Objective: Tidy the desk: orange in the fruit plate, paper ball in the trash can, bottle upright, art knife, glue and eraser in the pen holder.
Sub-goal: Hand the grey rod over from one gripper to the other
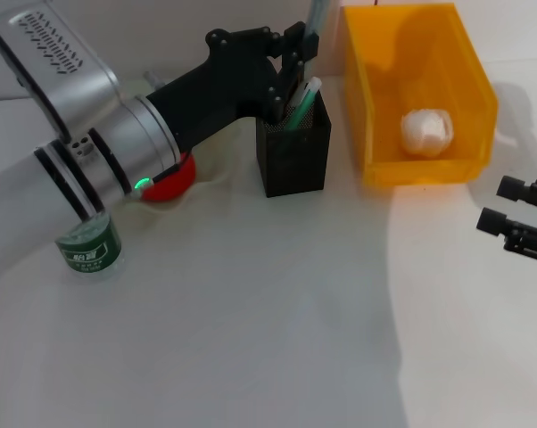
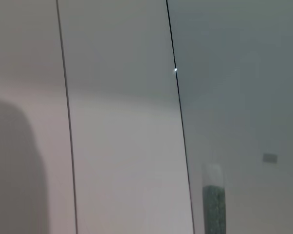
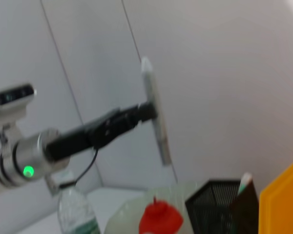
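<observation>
At the back, our left gripper (image 1: 295, 67) is clamped on a long grey-green art knife (image 3: 154, 114), hanging it upright over the black mesh pen holder (image 1: 293, 152) for dropping in, right gripper (image 1: 505, 209) idle at the desk's right edge.

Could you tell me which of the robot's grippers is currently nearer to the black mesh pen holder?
The left. The left gripper is right above the pen holder, holding a long stick-like item over it. The right gripper sits far off, to the right of the yellow bin.
</observation>
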